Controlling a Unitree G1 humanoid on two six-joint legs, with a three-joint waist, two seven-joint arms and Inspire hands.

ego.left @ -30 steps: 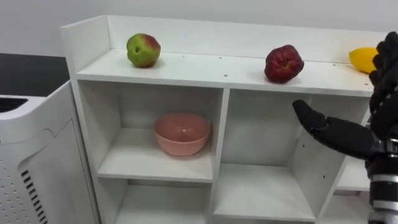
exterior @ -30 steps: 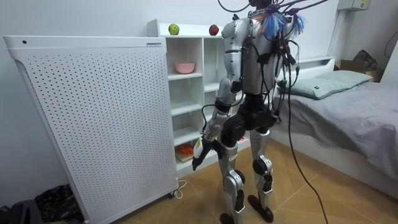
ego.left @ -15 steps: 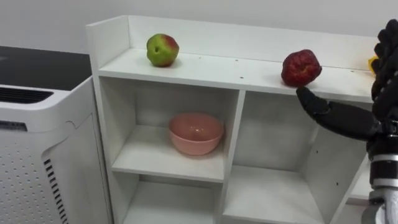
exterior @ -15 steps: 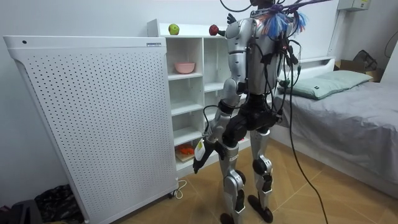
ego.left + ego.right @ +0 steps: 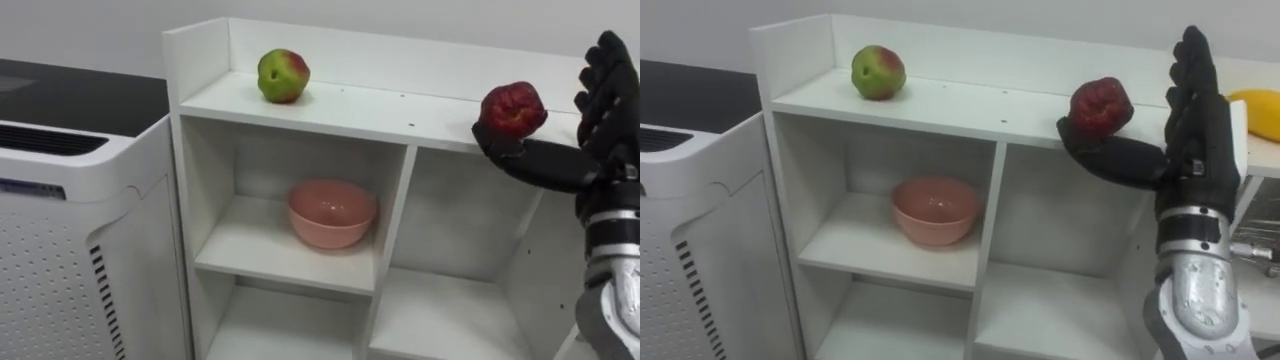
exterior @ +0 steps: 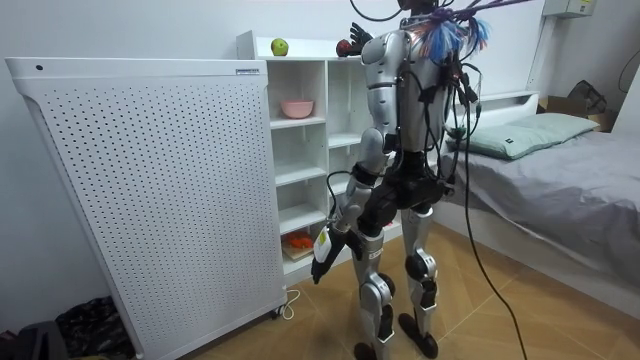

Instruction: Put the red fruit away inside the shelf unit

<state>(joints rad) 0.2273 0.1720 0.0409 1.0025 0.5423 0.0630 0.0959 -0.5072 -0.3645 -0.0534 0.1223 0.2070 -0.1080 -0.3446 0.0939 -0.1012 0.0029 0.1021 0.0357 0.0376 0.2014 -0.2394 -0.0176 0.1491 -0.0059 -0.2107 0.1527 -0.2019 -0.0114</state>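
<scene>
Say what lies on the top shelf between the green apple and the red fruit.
Nothing: bare top shelf from green apple to red fruit, in both eye views.

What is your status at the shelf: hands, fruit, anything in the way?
Right hand open, thumb at the red apple on the top shelf. Left hand hanging low by the leg. Green apple further left; nothing blocking.

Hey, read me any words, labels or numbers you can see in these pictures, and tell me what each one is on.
Dark label at the top edge of the white perforated unit: too small to read.
Bluish strip on that unit's front: blurred, unreadable.
White shelf, red fruit, green fruit, pink bowl: no print to be seen on them.
</scene>
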